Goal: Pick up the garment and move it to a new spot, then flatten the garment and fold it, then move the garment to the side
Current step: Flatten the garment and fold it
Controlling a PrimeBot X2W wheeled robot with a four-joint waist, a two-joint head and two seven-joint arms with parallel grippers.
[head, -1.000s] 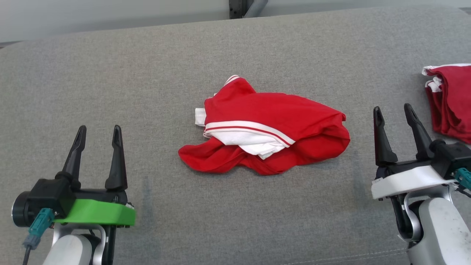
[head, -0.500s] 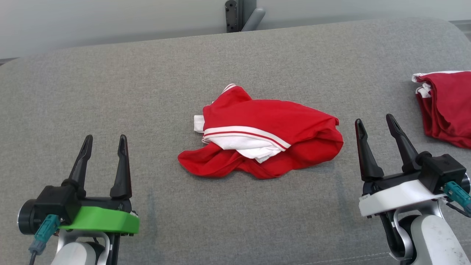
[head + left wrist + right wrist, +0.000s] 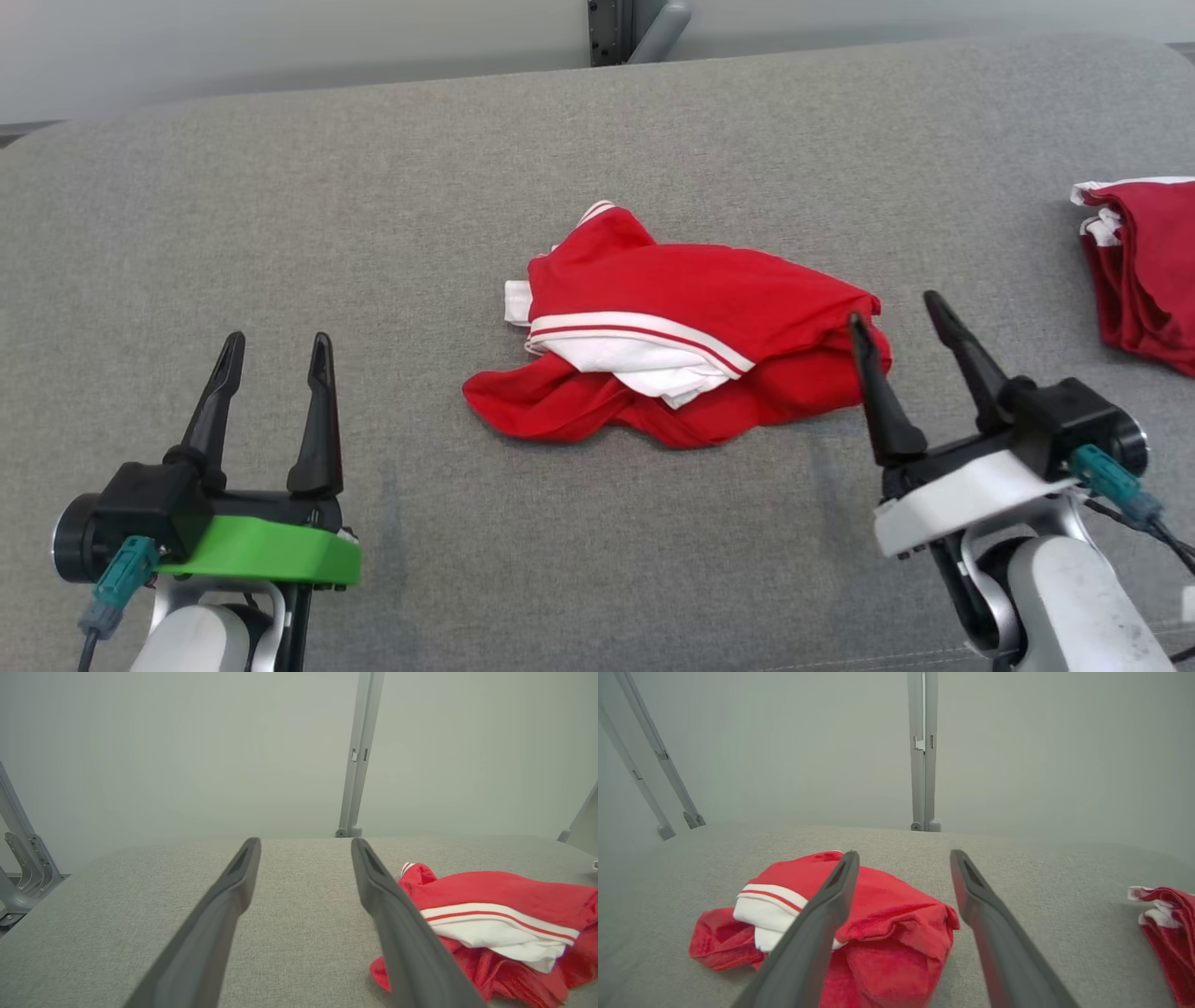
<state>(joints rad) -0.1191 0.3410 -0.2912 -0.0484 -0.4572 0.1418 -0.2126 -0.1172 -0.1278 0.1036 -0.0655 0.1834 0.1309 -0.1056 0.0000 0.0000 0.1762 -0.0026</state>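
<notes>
**1. Grey padded surface** point(image 3: 280, 233). Work area, running across the whole head view. Bare apart from the items below.

**2. Garment** point(image 3: 709, 308). Red with white striped trim, lying in a crumpled heap near the middle of the surface. White lining is turned out along the near side and the edges are bunched under. It rests on the cloth, neither lifted nor spread. Judged status: pick-up not yet made, so moving, flattening, folding and setting aside all remain.

**3. Second red garment** point(image 3: 1153, 271). At the far right edge, well apart from the heap, lying in neat layers. Probably a finished piece marking the side spot, though that is only a guess.

**4. Right gripper** point(image 3: 894, 313). Fingers spread wide and holding nothing. The inner fingertip sits at the heap's right end. The right wrist view shows that finger crossing in front of the red cloth, but contact cannot be told. Judged to be lining up for the first grasp.

**5. Left gripper** point(image 3: 278, 340). Fingers equally wide and holding nothing, over bare surface to the left of the heap and clear of it.

**6. Metal post** point(image 3: 644, 28). Behind the far edge, not involved.
</notes>
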